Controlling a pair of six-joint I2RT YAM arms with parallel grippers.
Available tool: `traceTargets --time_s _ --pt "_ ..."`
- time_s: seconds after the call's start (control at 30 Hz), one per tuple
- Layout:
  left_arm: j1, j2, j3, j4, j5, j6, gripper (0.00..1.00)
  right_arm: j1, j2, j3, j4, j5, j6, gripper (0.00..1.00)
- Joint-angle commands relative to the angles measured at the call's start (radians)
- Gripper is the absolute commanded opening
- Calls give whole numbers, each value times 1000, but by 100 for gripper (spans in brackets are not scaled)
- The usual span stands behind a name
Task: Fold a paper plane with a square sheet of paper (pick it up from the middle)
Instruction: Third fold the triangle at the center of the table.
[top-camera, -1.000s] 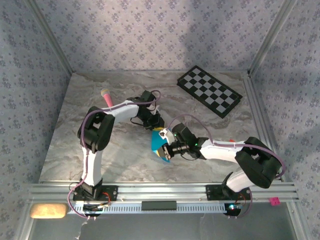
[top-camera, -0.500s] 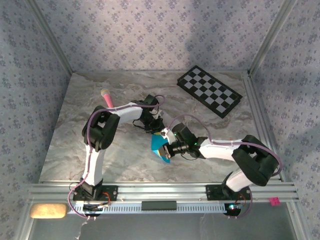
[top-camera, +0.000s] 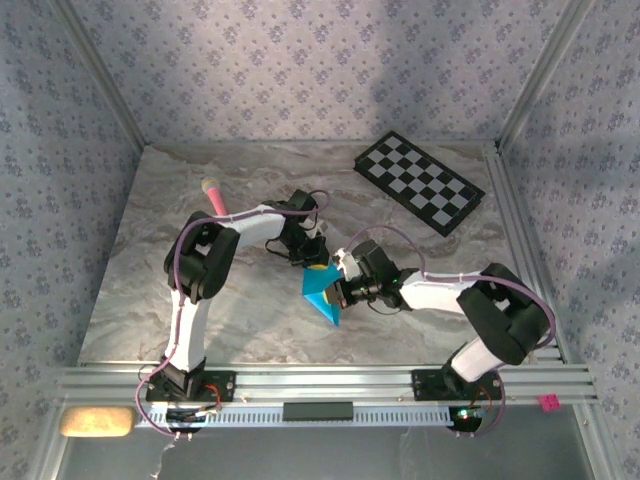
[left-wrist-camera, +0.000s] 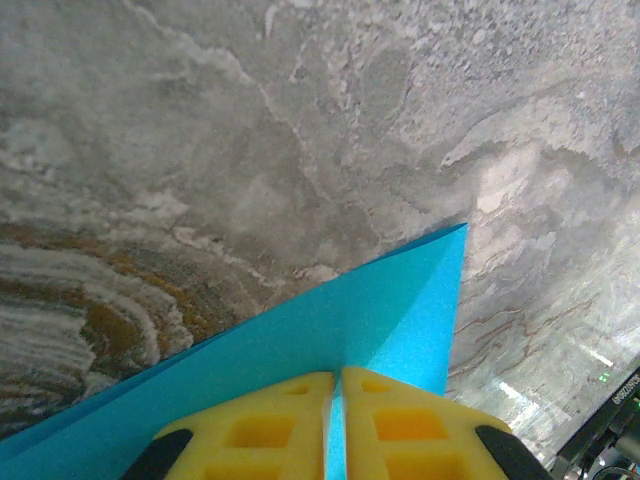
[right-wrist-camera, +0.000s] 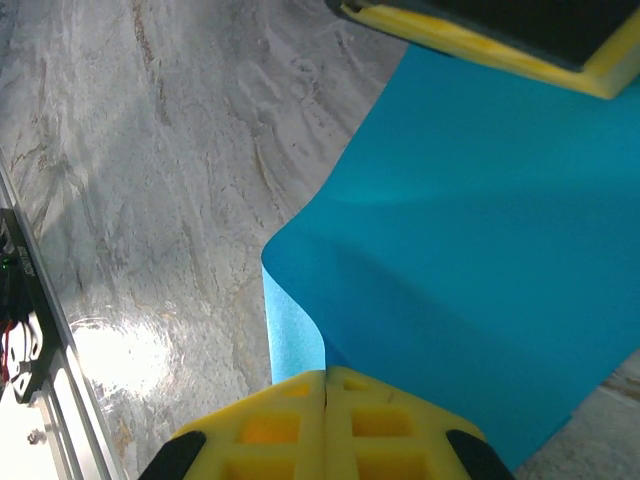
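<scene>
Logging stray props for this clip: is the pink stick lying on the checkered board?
No, the pink stick lies on the bare table at the far left, well apart from the checkered board at the far right.

Right gripper (right-wrist-camera: 326, 375): yellow fingers pressed together, pinching near edge of square sheet of paper (right-wrist-camera: 470, 250). Sheet curls at pinch, paler layer showing underneath. Left gripper's finger (right-wrist-camera: 520, 58) at sheet's far edge. Marble table (right-wrist-camera: 150, 150) left of sheet; metal rail (right-wrist-camera: 30, 330) beyond.

The square sheet of paper (top-camera: 322, 292) is central, checkerboard (top-camera: 420, 182) behind-right, stick (top-camera: 213, 194) behind-left.
</scene>
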Motion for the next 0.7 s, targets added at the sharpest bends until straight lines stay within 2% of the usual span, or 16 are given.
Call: traceTargets --time_s 0.0,0.67 --pt "-2 23 -31 -26 -58 16 14 -7 6 9 -36 13 -10 1" --pt "-1 15 -37 -29 -59 13 14 -10 8 37 -121 113 -36 1"
